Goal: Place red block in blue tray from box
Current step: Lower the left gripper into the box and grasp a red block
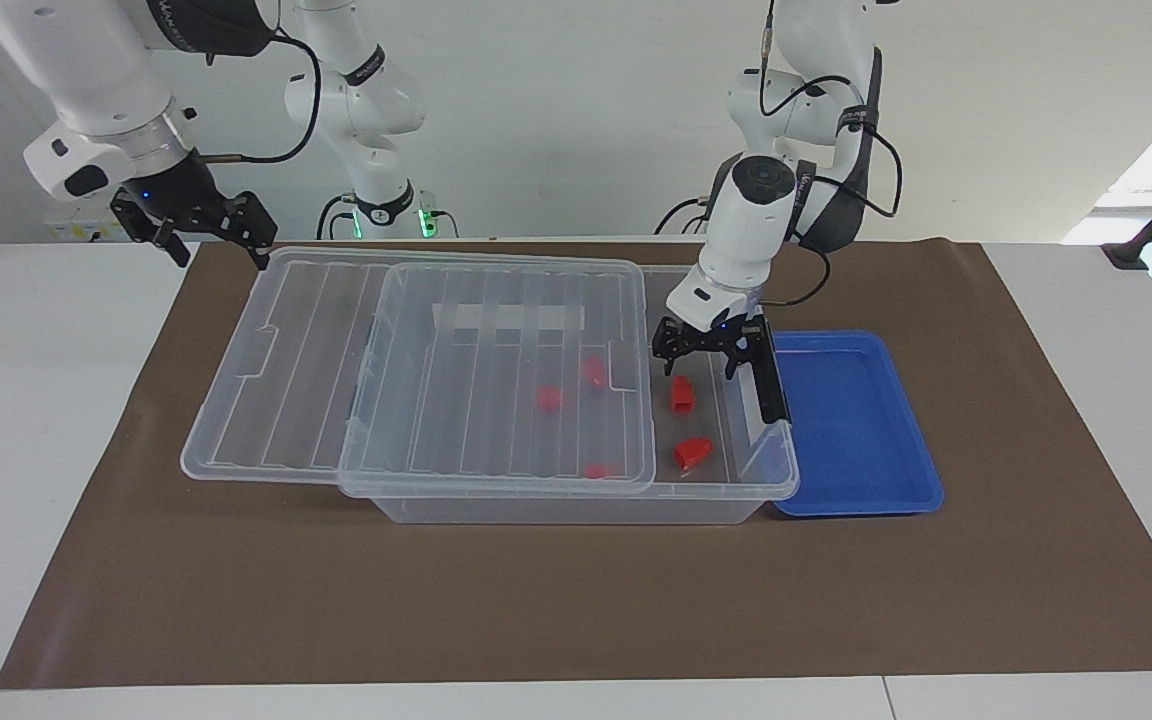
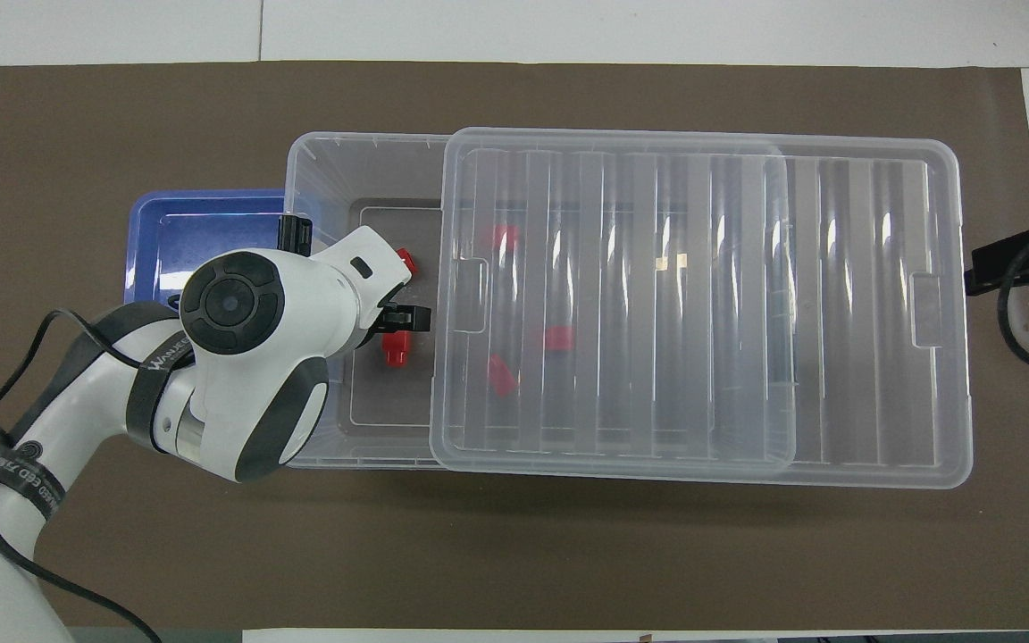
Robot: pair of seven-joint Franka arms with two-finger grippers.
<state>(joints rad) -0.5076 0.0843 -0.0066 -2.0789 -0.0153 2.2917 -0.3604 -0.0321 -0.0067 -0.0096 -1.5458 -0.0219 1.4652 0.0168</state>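
Box [image 1: 576, 505] holds red block [image 1: 682, 395] under left tool [image 1: 708, 352].

Two white arms of rounded, glossy segments are seen, with dark grey joint bands bearing small white lettering. Black cables are looped along the links. A round dark cap is set on the left arm's wrist. Black grippers are fitted; small green lights are lit at one arm's base.
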